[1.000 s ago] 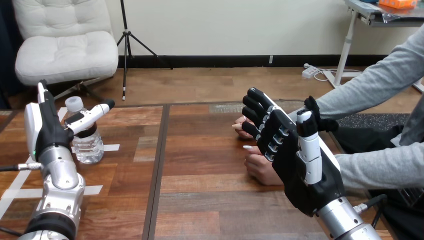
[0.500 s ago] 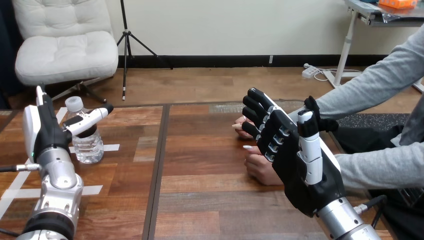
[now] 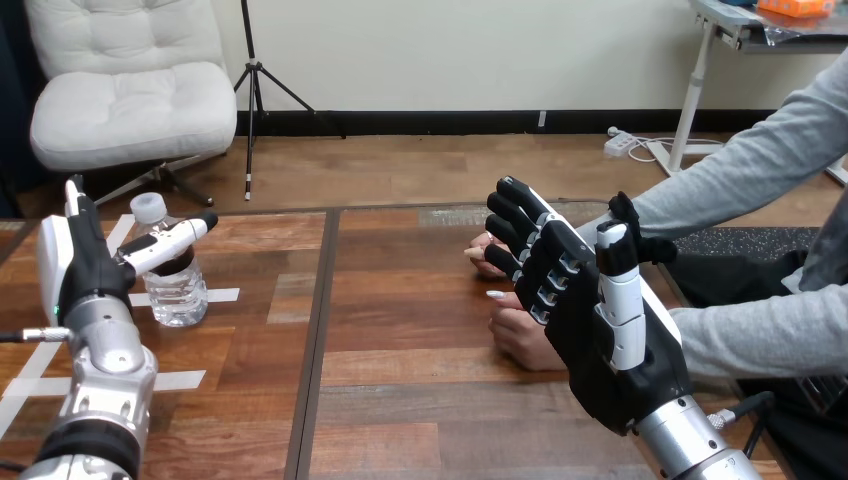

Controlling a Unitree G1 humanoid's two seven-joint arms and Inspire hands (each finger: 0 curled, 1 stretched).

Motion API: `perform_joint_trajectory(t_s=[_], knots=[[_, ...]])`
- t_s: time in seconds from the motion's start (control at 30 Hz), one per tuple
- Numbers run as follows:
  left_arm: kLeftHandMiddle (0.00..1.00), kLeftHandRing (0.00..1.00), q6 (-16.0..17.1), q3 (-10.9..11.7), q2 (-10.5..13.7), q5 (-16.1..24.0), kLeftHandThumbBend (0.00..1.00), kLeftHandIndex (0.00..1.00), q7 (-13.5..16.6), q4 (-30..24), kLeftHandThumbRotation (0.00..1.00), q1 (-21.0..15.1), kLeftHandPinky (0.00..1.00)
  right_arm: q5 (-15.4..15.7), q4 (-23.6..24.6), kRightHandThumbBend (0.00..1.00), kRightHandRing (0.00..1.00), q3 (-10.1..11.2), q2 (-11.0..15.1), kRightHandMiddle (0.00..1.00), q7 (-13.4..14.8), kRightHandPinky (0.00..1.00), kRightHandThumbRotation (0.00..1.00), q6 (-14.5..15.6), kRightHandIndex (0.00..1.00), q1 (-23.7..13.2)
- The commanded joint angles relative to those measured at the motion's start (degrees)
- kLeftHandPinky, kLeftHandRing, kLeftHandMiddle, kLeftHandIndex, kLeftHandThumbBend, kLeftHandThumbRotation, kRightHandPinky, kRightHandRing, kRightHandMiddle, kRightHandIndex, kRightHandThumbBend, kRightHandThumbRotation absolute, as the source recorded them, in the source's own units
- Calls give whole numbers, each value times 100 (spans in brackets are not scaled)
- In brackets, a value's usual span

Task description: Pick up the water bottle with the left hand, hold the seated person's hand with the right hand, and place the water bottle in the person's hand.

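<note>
A clear water bottle (image 3: 174,281) with a white cap stands upright on the table at the left. My left hand (image 3: 82,262) is open just left of it, its thumb stretched across the front of the bottle's neck and its fingers straight up. My right hand (image 3: 588,305) is raised at the right, open, fingers straight and spread, palm toward the camera. Behind it both of the person's hands (image 3: 520,336) rest on the table, partly hidden; my right hand is in front of them, and I cannot tell whether they touch.
White tape strips (image 3: 218,295) lie on the table around the bottle. A dark seam (image 3: 318,330) runs down the table between bottle and person. The person's grey sleeves (image 3: 752,333) come in from the right edge.
My left hand and forearm have drifted a little to the left, away from the bottle. The bottle, my right hand and the person's hands have not moved.
</note>
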State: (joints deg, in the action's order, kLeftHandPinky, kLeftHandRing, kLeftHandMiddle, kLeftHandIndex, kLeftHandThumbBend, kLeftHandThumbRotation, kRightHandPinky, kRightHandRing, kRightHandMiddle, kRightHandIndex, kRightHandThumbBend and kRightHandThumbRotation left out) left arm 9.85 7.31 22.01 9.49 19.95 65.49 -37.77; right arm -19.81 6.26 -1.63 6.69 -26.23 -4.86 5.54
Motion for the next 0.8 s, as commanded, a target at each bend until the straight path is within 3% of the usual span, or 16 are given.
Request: perform_joint_trajectory(t_s=[0.0,0.77], knots=[[100,100,-31,-53,163,3,100,100,-107,73,29,-654,93,-57,293,86,99,30,-34,98,27,100,100,-25,95,-190],[100,100,-418,-20,233,-88,100,100,-562,251,27,-888,96,-85,312,86,99,25,-49,97,15,100,100,-29,95,-199]])
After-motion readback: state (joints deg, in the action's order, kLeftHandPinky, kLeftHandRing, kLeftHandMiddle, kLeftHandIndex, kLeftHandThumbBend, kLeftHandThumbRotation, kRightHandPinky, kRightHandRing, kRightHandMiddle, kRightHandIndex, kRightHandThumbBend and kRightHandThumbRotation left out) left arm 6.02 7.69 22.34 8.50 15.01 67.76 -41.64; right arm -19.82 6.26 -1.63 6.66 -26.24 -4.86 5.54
